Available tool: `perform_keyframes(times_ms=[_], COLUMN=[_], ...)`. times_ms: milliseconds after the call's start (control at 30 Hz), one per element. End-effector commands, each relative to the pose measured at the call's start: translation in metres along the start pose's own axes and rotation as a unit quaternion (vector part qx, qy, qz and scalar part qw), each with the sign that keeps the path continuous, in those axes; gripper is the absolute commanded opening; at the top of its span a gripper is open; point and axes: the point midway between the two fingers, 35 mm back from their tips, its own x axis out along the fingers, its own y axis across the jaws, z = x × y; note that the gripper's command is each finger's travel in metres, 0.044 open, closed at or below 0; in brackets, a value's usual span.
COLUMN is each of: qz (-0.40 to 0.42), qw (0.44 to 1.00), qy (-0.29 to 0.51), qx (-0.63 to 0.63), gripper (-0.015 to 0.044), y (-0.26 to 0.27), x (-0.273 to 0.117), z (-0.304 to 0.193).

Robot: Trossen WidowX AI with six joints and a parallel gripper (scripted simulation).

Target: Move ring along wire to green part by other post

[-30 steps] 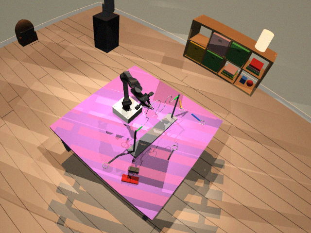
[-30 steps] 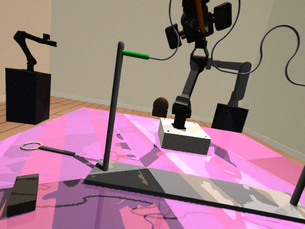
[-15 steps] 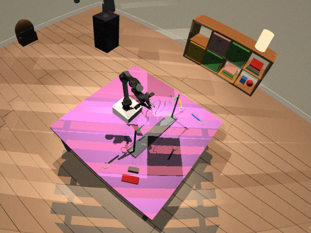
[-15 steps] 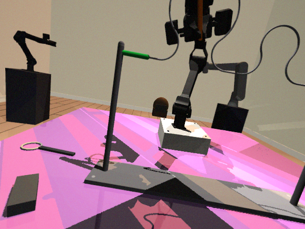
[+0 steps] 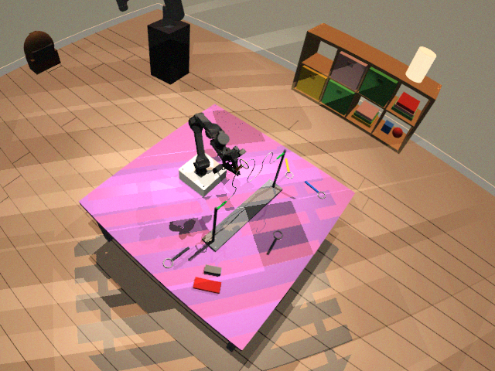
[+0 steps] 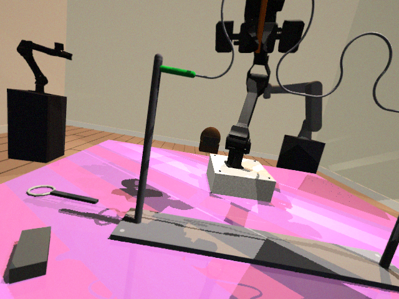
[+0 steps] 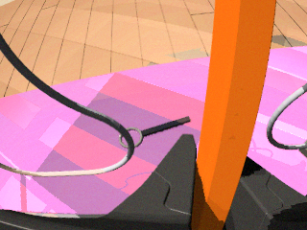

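My gripper (image 5: 238,170) (image 6: 259,38) is shut on the orange handle (image 6: 262,15) (image 7: 235,96), high above the table between the posts. The ring (image 5: 247,162) is at the handle's upper end in the top view, near the grey wire (image 5: 234,186) (image 6: 232,54) (image 7: 72,103); whether the wire runs through it is too small to tell. The ring is out of frame in the exterior view and the wrist view. One green part (image 5: 221,205) (image 6: 177,71) is at the near post (image 5: 214,225) (image 6: 148,138); the other green part (image 5: 281,154) is at the far post (image 5: 278,169).
Wire bends pass on both sides of the gripper in the exterior view. The posts stand on a grey base plate (image 5: 260,203). Loose tools with blue (image 5: 312,186), yellow (image 5: 287,165) and black (image 5: 182,254) (image 6: 73,196) handles lie around, with a red block (image 5: 206,284) and a grey block (image 5: 212,270) (image 6: 30,251).
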Motion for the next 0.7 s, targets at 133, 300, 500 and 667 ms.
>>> perform_keyframes(times_ms=[133, 300, 500, 667], qz=[-0.024, -0.038, -0.056, -0.07], qw=[0.999, 0.997, 0.993, 0.989], qy=[-0.004, -0.008, -0.013, -0.017], qx=[-0.042, -0.069, -0.102, -0.129], gripper=[-0.015, -0.015, -0.015, -0.015], y=[-0.004, -0.0062, -0.0089, -0.011], x=[0.0016, 0.0018, 0.0019, 0.0019], z=[-0.002, -0.0018, -0.0014, -0.001])
